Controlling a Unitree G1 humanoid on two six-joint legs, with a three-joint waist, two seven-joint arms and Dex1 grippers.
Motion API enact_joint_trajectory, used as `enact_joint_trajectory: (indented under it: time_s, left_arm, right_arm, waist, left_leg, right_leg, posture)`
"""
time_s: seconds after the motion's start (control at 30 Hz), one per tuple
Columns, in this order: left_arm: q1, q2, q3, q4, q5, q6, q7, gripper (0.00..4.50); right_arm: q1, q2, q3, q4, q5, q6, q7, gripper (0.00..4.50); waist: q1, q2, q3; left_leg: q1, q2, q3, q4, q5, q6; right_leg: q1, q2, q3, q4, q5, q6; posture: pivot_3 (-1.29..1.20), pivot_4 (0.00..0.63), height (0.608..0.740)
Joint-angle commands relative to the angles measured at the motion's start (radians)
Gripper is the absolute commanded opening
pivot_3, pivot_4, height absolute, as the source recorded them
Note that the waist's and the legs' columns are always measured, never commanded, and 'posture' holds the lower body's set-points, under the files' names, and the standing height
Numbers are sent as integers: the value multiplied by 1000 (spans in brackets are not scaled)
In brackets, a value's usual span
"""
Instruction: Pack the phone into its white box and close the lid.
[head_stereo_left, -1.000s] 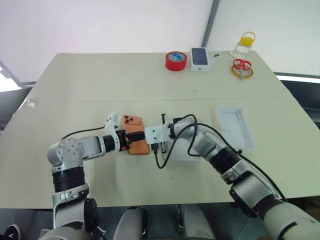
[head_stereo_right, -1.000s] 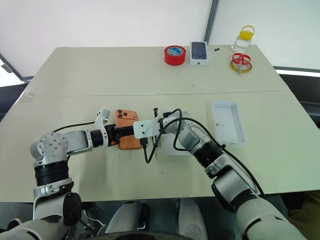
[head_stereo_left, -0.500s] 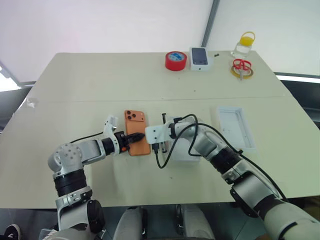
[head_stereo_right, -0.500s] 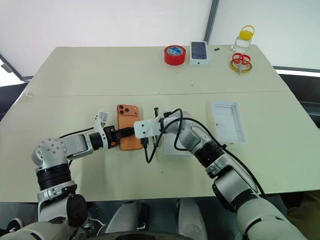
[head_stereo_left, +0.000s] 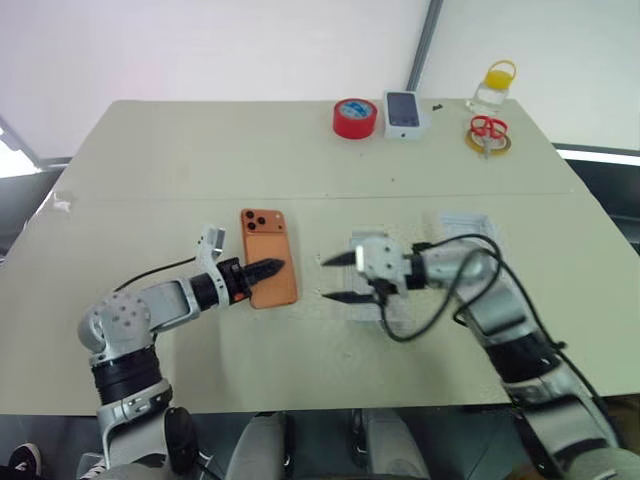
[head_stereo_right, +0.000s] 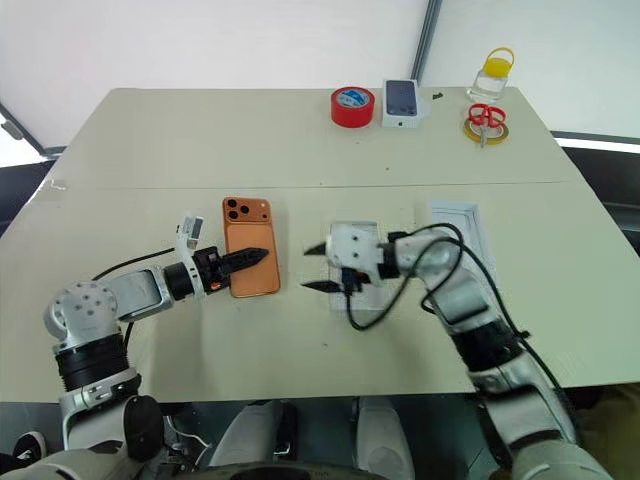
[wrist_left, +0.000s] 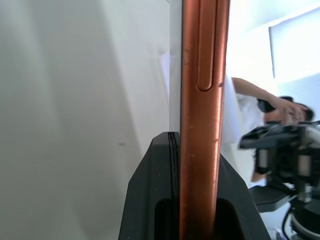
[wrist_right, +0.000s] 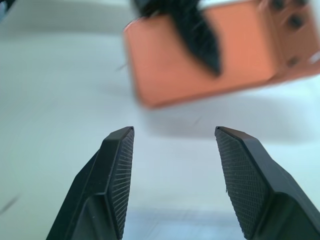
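Above the worktop (head_stereo_left: 150, 160), the left gripper (head_stereo_left: 262, 269) pinches the slim orange smartphone (head_stereo_left: 268, 257) while the right gripper (head_stereo_left: 338, 277), spread wide, faces it from nearby.

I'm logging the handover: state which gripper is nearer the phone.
Left. The left gripper is shut on the phone, one finger lying across its back. The right gripper hangs open beside it, apart, its fingertips pointing toward the phone.

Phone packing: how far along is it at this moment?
Early. The left tool grips the orange phone; the right tool is open, apart from it. The white box sits behind the right arm without the phone; the lid lies separate beside it. Boxing and closing remain.
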Motion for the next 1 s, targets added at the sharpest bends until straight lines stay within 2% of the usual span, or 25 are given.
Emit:
enact_joint_trajectory:
  time_s: [0.03,0.13,0.3,0.6,0.63,0.67,0.8,1.0]
  left_arm:
    - [-13,5,-29,-35,-38,-40,-39,0]
    - [-16,20,-62,-18,-23,-68,-49,0]
    - [-29,29,-79,18,-1,-140,-43,0]
    - [-51,25,-64,58,-23,-174,-16,0]
    - [-50,21,-62,58,-26,-173,-13,0]
    - [-49,19,-64,56,-27,-173,-11,0]
    - [-53,6,-51,56,-44,-165,5,0]
    - [-61,-5,-49,56,-57,-164,21,0]
  right_arm:
    - [84,-90,-35,-96,16,-49,35,2814]
    - [160,-155,-48,-116,11,-88,34,2814]
    - [192,-183,-46,-99,-9,-123,-4,2814]
    - [196,-170,-31,-80,-25,-115,-56,2814]
    - [197,-171,-29,-78,-26,-115,-55,2313]
    - [197,-172,-27,-74,-30,-118,-56,2052]
    - [192,-169,-25,-70,-29,-117,-60,42]
    - [174,-143,-5,-65,-39,-109,-80,42]
  waist:
    - [0,0,0]
    - [-1,-2,1]
    - [1,-2,2]
    - [22,-4,4]
    - [22,-4,4]
    - [23,-4,4]
    - [24,-4,4]
    - [23,-4,4]
  left_leg:
    - [0,0,0,0,0,0]
    - [0,0,0,0,0,0]
    - [0,2,1,0,0,0]
    - [-6,2,1,4,0,0]
    - [-6,2,1,4,0,0]
    - [-7,2,1,4,0,0]
    - [-7,2,1,5,0,0]
    - [-7,2,1,5,0,0]
  right_leg:
    - [0,0,0,0,0,0]
    - [0,0,0,0,-1,2]
    - [-1,1,0,0,-2,2]
    - [-4,1,0,0,-1,2]
    - [-4,1,0,0,-1,2]
    - [-5,1,0,0,-1,2]
    - [-5,1,0,0,-1,1]
    - [-5,1,0,0,-1,1]
  posture:
    - [0,150,739]
    - [0,150,739]
    - [0,150,739]
    - [0,150,739]
    - [0,150,739]
    - [0,150,739]
    - [0,150,739]
    - [0,150,739]
